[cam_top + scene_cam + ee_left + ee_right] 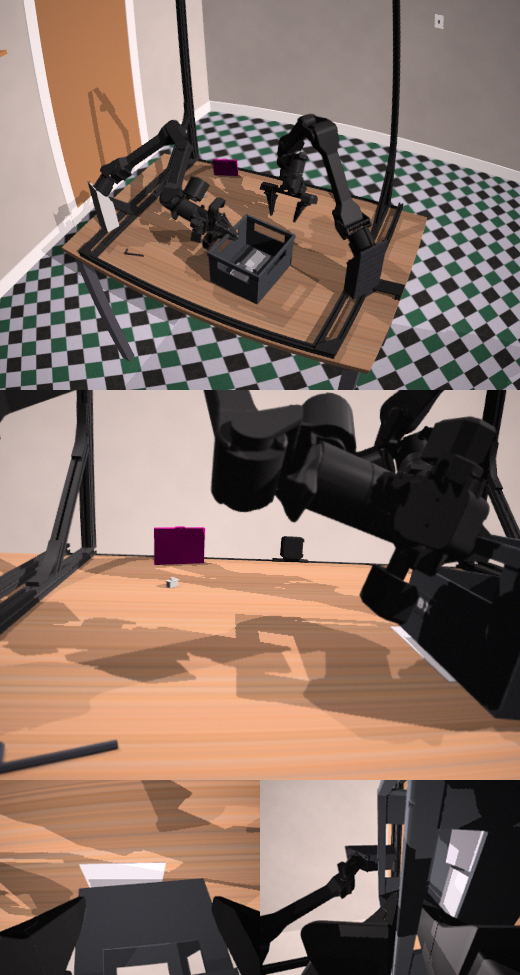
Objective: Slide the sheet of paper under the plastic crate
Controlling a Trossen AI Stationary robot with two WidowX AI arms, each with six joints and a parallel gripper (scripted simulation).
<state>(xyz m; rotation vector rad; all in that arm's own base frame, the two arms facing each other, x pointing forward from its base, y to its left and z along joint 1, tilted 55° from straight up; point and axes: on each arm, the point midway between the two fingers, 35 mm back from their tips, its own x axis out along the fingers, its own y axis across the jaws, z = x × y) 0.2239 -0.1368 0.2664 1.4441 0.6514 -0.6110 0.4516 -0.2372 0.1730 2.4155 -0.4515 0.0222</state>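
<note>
The plastic crate (235,280) (460,630) (144,915) (410,845) is dark grey, boxy and open at the top, with rectangular cutouts through its walls. It is at the middle of the wooden table (165,265) (200,720); whether it sits fully flat is hard to tell. Pale patches show within it, their nature unclear. The sheet of paper (424,653) (126,871) is thin and white, a narrow strip of it visible on the table just beside the crate, partly in shadow in the left wrist view; how much lies underneath cannot be told. The right gripper (235,234) (404,897) is pinched onto the crate's upper wall, one finger on either side. The left gripper (283,218) (148,904) hangs above the table, fingers spread wide, holding nothing.
</note>
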